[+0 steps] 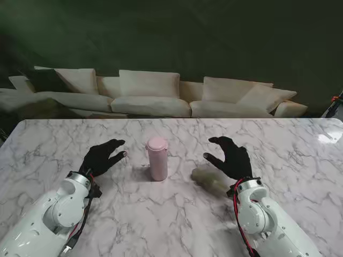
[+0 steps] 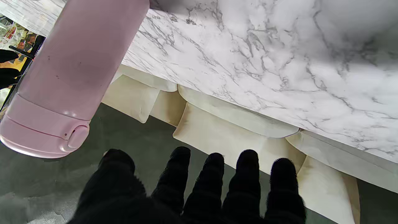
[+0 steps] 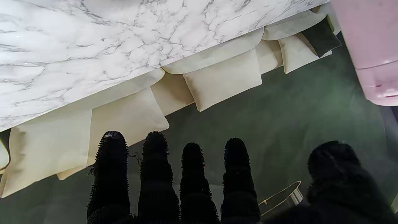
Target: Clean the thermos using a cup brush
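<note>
Both arms rise from the lower corners of the stand's frame, white casings nearest the lens, and end in my black-gloved hands on either side of the thermos (image 1: 157,158). My left hand (image 1: 103,157) hangs left of centre, fingers spread and curved toward the thermos, grasping nothing; a clear gap of marble table (image 1: 64,139) separates them. My right hand (image 1: 230,157) mirrors it right of centre, also released, palm turned inward.

At mid-frame the thermos stands upright, pink, its lid shut, which I judge must come off before any brushing. In the left wrist view it fills the upper left corner, close to my thumb (image 2: 116,161), so this hand seems placed to steady the body.

Just under my right hand lies a pale, blurred shape, the brush (image 1: 208,178) I think, though I cannot tell for certain. That hand hovering over it suits picking it up. Beyond the table's far edge, across the upper frame, sits a cream sofa (image 1: 150,93).
</note>
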You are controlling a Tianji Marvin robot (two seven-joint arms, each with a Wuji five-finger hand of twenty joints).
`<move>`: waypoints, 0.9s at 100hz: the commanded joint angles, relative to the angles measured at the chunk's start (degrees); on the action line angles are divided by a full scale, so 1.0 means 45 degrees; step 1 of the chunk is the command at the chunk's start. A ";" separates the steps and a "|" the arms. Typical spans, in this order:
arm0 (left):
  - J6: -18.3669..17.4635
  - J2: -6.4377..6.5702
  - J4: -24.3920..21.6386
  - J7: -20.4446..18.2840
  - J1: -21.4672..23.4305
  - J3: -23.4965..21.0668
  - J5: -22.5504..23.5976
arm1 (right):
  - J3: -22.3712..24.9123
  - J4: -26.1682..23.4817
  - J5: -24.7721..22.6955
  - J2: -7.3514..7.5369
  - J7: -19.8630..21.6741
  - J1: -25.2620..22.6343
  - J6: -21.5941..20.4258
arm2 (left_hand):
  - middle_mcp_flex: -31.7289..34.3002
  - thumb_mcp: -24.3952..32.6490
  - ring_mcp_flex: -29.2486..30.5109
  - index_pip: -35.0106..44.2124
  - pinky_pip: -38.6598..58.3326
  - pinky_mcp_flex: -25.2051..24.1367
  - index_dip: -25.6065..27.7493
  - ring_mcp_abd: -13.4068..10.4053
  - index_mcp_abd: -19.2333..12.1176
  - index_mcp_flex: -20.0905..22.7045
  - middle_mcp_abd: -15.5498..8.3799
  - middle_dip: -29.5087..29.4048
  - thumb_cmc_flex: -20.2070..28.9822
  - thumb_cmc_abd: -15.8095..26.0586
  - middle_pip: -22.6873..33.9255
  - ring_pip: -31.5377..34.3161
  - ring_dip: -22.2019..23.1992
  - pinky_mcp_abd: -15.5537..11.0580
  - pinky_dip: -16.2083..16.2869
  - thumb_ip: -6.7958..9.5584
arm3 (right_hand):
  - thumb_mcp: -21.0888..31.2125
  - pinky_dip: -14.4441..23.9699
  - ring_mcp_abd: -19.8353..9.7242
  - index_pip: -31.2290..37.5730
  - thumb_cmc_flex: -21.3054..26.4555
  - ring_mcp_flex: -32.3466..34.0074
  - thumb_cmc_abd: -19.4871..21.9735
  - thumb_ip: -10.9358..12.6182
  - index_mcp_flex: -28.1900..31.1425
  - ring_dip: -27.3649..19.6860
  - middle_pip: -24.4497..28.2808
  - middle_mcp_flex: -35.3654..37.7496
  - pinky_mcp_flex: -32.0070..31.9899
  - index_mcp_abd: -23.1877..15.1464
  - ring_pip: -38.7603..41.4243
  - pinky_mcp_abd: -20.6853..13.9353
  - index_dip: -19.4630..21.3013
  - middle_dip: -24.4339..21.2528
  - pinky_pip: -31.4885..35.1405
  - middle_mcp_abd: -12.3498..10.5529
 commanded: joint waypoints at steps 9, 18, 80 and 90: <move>-0.0042 -0.0004 0.0006 -0.0143 -0.0023 -0.0002 0.0058 | 0.0085 -0.0120 -0.0053 -0.0029 -0.0141 -0.0153 0.0225 | 0.0002 -0.0028 0.0248 -0.0180 0.0191 -0.0128 0.0128 -0.0041 0.0118 -0.0158 -0.0010 0.0137 0.0385 0.0099 0.0029 0.0046 0.0121 0.0116 0.0081 -0.0010 | -0.0202 -0.0099 -0.0393 0.0162 0.0264 -0.0045 0.0195 0.0287 0.0057 0.0014 0.0221 -0.0040 -0.0163 0.0203 0.0229 -0.0138 -0.0274 0.0087 -0.0032 -0.0131; -0.0050 -0.0010 -0.0003 -0.0135 0.0003 -0.0056 0.0029 | 0.0103 -0.0134 -0.0059 -0.0037 -0.0199 -0.0179 0.0252 | -0.0170 -0.0035 0.0212 -0.0204 0.0115 -0.0134 0.0121 -0.0043 0.0128 -0.0217 -0.0040 0.0094 0.0360 0.0099 -0.0038 0.0008 0.0095 0.0075 0.0020 -0.0015 | -0.0207 -0.0089 -0.0403 0.0183 0.0300 -0.0050 0.0191 0.0292 0.0076 0.0029 0.0279 -0.0030 -0.0163 0.0218 0.0271 -0.0159 -0.0282 0.0107 -0.0015 -0.0120; -0.1040 0.0266 -0.0276 -0.1442 -0.0052 -0.0487 0.0279 | 0.0289 -0.0471 -0.0272 -0.0039 -0.0372 -0.0546 0.0605 | -0.3452 0.0001 -0.1061 -0.1538 -0.0774 -0.0011 -0.1525 -0.1493 0.0946 -0.3028 0.0330 -0.2783 -0.3320 -0.3737 -0.0991 -0.0977 -0.1944 -0.2880 -0.2191 -0.0090 | -0.0208 -0.0084 -0.0396 0.0202 0.0464 -0.0174 0.0096 0.0334 0.0096 0.0059 0.0383 -0.0113 -0.0292 0.0299 0.0382 -0.0149 -0.0329 0.0125 -0.0041 -0.0051; -0.1504 0.0501 -0.0401 -0.2677 -0.0243 -0.0692 0.0405 | 0.0445 -0.0567 -0.0229 -0.0057 -0.0452 -0.0644 0.0539 | -0.3772 0.0038 -0.1455 -0.1734 -0.0844 -0.0262 -0.2092 -0.2118 0.0556 -0.3349 -0.0495 -0.2851 -0.3954 -0.4283 -0.0946 -0.1116 -0.2223 -0.3195 -0.2332 -0.0140 | -0.0197 -0.0082 -0.0382 0.0189 0.0496 -0.0212 0.0068 0.0337 0.0072 0.0064 0.0393 -0.0150 -0.0322 0.0326 0.0386 -0.0160 -0.0333 0.0128 -0.0051 -0.0042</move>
